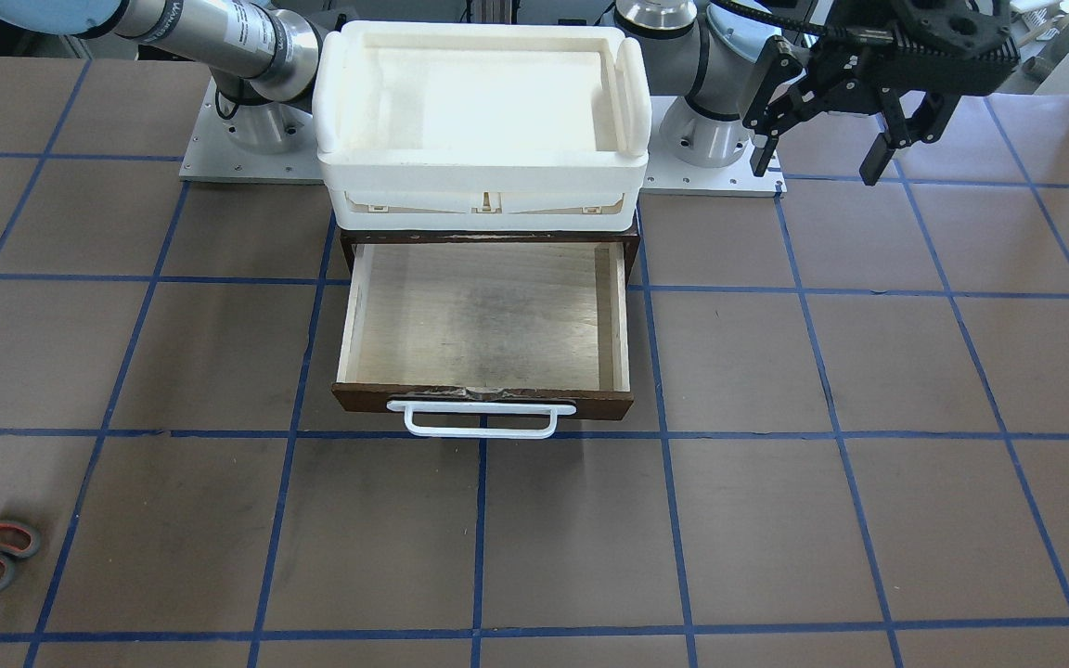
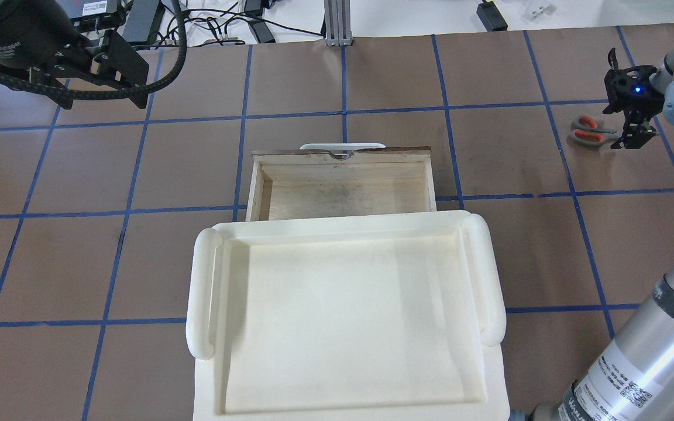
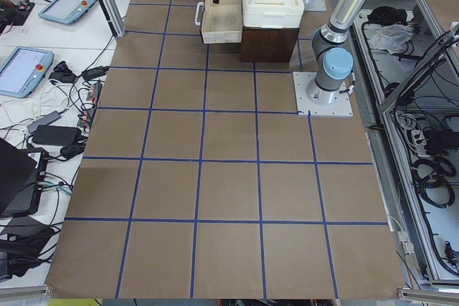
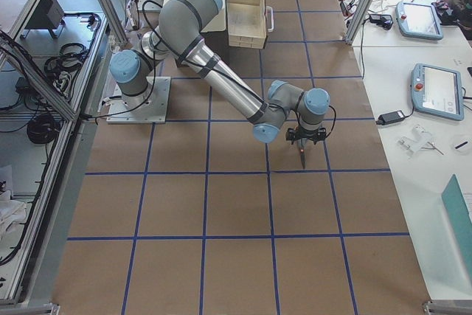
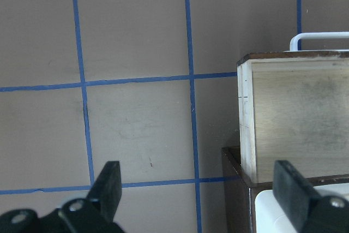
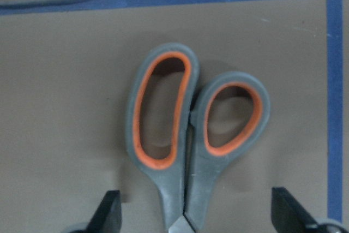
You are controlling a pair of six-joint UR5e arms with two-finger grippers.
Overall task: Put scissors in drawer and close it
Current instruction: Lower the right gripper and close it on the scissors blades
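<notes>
Pointing down, right jaws spread astride scissors [image 6: 175, 189]

Pretty standard lab setup: the table [image 3: 229, 191] is covered in brown sheeting, squared off with blue tape [image 3: 179, 112]. A white bench [image 4: 383, 79] is set alongside, with teach pendants [image 4: 435, 90] and cables [image 2: 237, 28] left lying about. Aluminium posts [image 3: 104, 1] are fixed at the edges. It's all evenly lit.
</notes>
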